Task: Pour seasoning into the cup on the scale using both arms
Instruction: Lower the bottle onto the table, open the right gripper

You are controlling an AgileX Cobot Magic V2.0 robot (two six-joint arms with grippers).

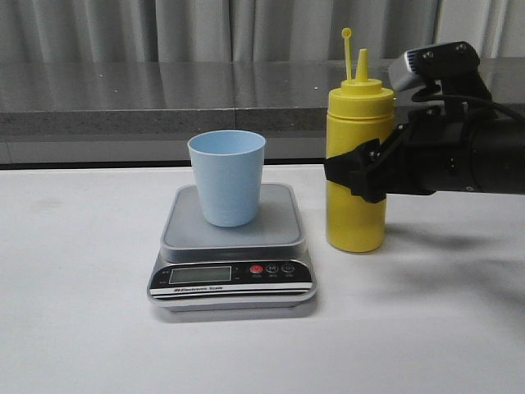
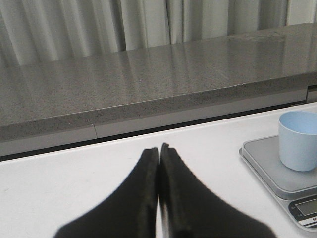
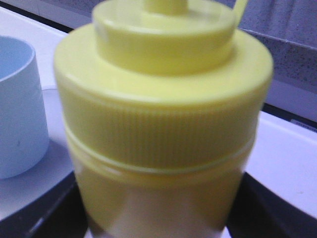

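Nearest me, lower centre, sits the silver-grey scale (image 1: 232, 263); its smooth platform carries the pale blue tapered cup (image 1: 227, 177), upright. Just right of the scale on the white counter (image 1: 74, 328) stands the yellow squeeze bottle (image 1: 358, 123), long axis vertical, ribbed cap, nozzle up. My right gripper (image 1: 354, 174) straddles its middle, jaws grasping it. My left gripper (image 2: 159, 158) waits apart, jaws clenched on nothing.
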